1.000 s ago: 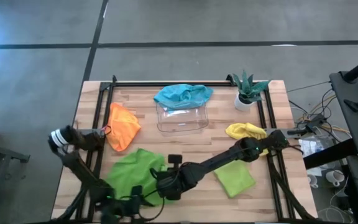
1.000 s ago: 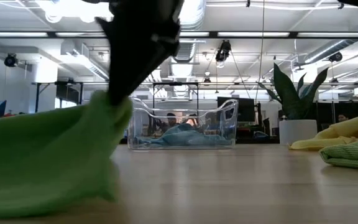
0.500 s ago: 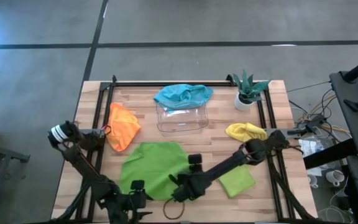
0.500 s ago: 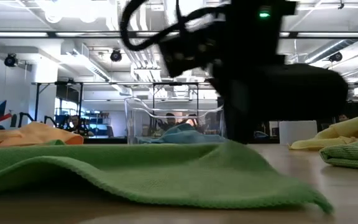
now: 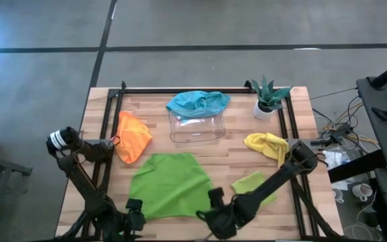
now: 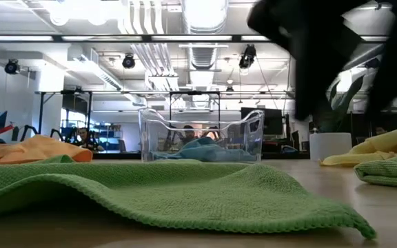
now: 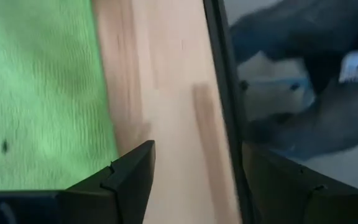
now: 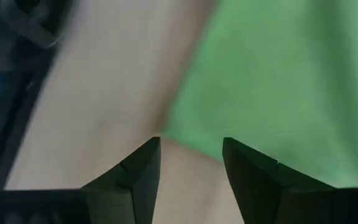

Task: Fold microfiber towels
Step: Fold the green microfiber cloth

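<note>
Lying flat for folding, the lime green towel [image 5: 170, 186] sits just beyond the right gripper [image 8: 190, 163], whose fingers stand parted, empty; the left gripper [image 7: 194, 180] is open too, empty beside it.

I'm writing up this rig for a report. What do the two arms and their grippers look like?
Both arms are dark, nearly black, built of slim jointed links. The left arm has a white-banded joint at its elbow. Each gripper, left gripper and right gripper, ends in two dark, angular, wedge-shaped fingers.
</note>
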